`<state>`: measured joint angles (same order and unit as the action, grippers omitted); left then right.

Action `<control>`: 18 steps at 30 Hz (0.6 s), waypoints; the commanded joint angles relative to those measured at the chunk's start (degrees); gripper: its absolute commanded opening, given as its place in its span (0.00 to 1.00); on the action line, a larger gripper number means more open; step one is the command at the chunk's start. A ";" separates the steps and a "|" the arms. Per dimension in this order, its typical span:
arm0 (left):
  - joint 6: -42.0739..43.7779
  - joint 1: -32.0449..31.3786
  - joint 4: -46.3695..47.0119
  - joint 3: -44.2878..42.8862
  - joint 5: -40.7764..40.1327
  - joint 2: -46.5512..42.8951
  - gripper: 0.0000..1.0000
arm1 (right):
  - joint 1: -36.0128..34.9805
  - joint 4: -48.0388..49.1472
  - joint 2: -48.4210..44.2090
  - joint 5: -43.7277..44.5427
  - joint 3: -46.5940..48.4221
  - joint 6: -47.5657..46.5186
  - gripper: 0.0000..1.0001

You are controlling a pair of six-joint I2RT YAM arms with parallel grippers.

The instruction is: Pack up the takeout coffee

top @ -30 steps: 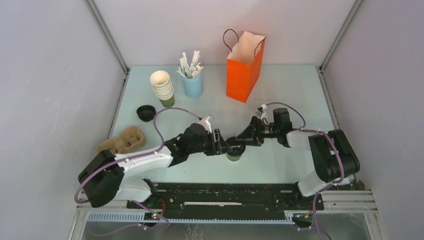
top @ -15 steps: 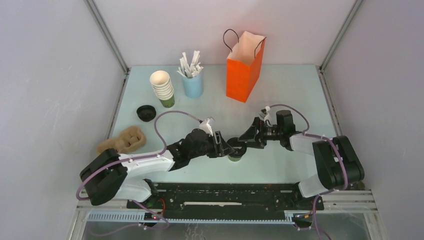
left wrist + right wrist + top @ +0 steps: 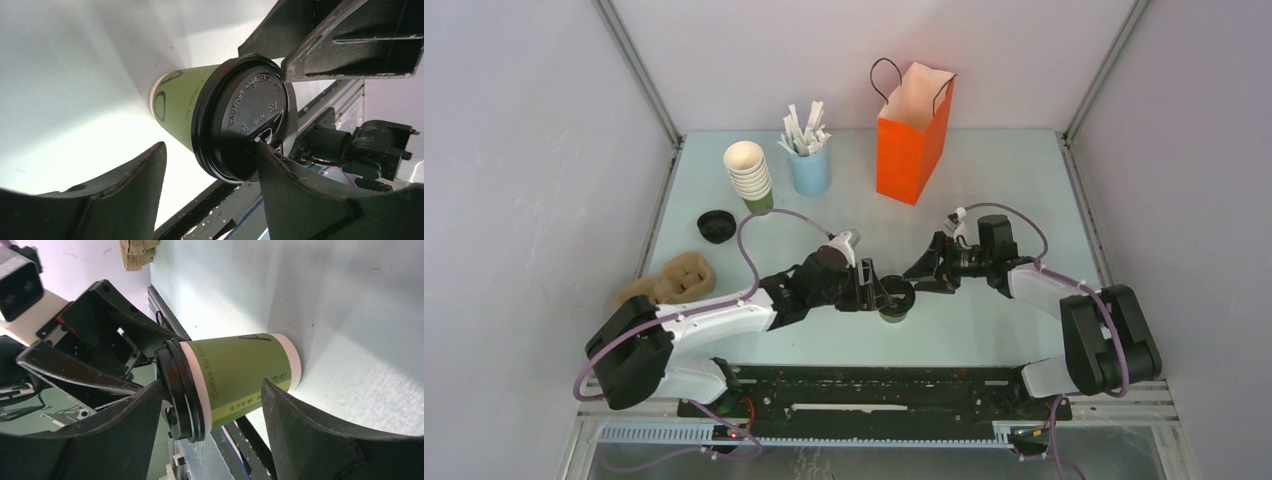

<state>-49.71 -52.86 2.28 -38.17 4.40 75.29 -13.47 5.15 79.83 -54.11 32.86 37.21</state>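
Both grippers are crowding the takeout coffee (image 3: 893, 314), which is standing upright near the worktop's (image 3: 1004, 180) 6 o'clock edge. Over the last second the right gripper (image 3: 924, 275) is easing back toward 2 o'clock, jaws spread and off the cup. The left gripper (image 3: 882, 294) is nudging in from 9 o'clock, jaws spread, one fingertip (image 3: 267, 152) apparently touching the black lid (image 3: 250, 120). My read: lid is seated, nothing is gripping yet, and one arm is yielding the pick. The base rail (image 3: 874, 385) is sitting close at 6 o'clock. Open room is lying toward 12 o'clock, up to the orange bag (image 3: 912, 135). The cup stack (image 3: 750, 175) is standing off at 11, well apart.
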 commanded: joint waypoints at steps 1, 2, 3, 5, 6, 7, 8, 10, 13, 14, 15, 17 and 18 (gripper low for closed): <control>4.83 2.16 -7.42 -4.33 -1.42 -0.58 0.74 | -1.52 0.40 2.73 0.75 3.16 -0.40 0.78; 5.00 2.51 -7.39 -4.79 -1.03 -0.85 0.77 | -1.86 0.79 3.20 0.92 3.50 -0.22 0.75; 5.18 2.92 -7.38 -5.31 -0.48 -0.92 0.79 | -2.21 1.28 3.79 0.89 3.90 0.00 0.72; 5.65 3.55 -7.43 -6.18 0.29 -0.79 0.82 | -3.06 1.75 5.13 0.76 4.84 0.14 0.67; 5.94 3.77 -7.46 -6.55 0.42 -0.64 0.83 | -3.39 1.91 5.84 0.83 5.28 0.14 0.64; 6.23 4.07 -7.42 -6.88 0.58 -0.40 0.84 | -3.65 2.04 6.49 0.89 5.69 0.21 0.62; 6.43 4.20 -7.33 -7.24 0.91 -0.06 0.83 | -3.68 2.21 7.08 0.78 5.98 0.23 0.60; 6.32 4.24 -6.26 -7.33 2.56 0.40 0.79 | -3.58 3.07 8.07 0.25 6.47 0.44 0.59; 4.07 4.17 -2.64 -5.23 5.56 0.65 0.74 | -3.83 3.80 9.64 -1.03 7.53 0.38 0.59; 3.35 4.13 -0.42 -4.67 6.29 0.53 0.74 | -3.91 3.89 10.17 -1.49 7.83 0.33 0.59; 2.83 3.98 0.66 -3.89 6.89 0.36 0.74 | -3.86 3.98 10.51 -2.00 7.98 0.15 0.60; 2.23 3.35 1.99 -3.34 7.35 -0.25 0.74 | -3.53 3.52 10.50 -2.67 8.01 -0.51 0.62; 2.13 2.96 2.10 -3.30 7.33 -0.49 0.74 | -3.19 3.03 10.38 -2.82 8.01 -0.94 0.64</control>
<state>-46.30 -49.04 -1.06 -42.54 9.15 75.77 -16.88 8.38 89.86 -55.81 39.77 37.76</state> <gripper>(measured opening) 0.742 0.614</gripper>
